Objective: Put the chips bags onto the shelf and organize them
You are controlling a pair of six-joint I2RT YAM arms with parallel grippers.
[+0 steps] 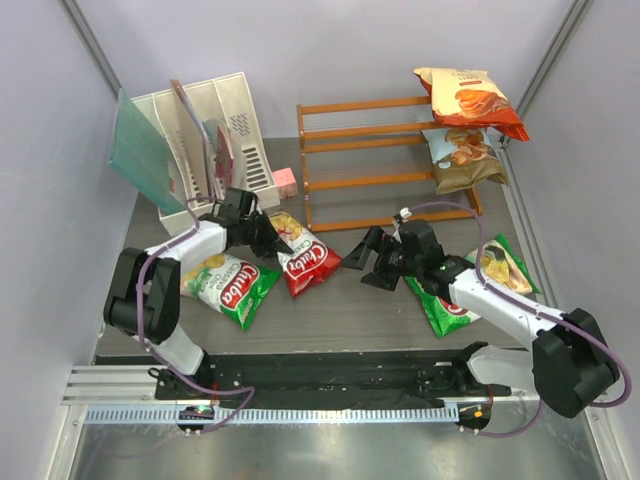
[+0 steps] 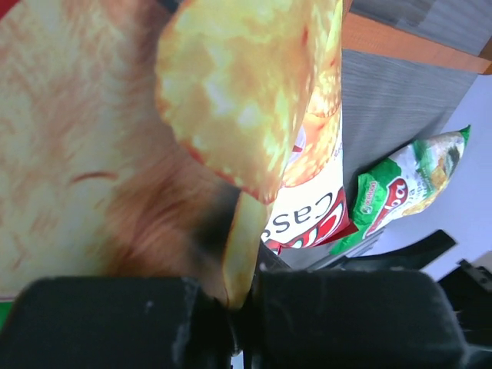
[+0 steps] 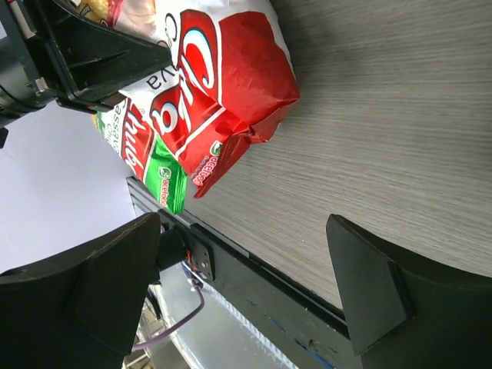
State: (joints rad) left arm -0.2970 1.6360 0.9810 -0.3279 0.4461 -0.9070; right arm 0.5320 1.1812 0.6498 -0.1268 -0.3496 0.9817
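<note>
My left gripper (image 1: 264, 233) is shut on the top edge of a red Chiba chips bag (image 1: 306, 259) lying on the table in front of the wooden shelf (image 1: 380, 165). The left wrist view shows the bag's edge (image 2: 240, 254) pinched between the jaws. A green Chiba bag (image 1: 233, 288) lies by the left arm. My right gripper (image 1: 366, 259) is open and empty just right of the red bag (image 3: 223, 84). A second green bag (image 1: 441, 302) lies under the right arm. A cream/orange-red bag (image 1: 470, 100) and a light-blue/brown bag (image 1: 462, 155) sit at the shelf's right end.
A white file organizer (image 1: 215, 130) with folders stands at the back left, with a small pink object (image 1: 287, 181) beside it. Grey walls close both sides. A black rail (image 1: 330, 375) runs along the near table edge.
</note>
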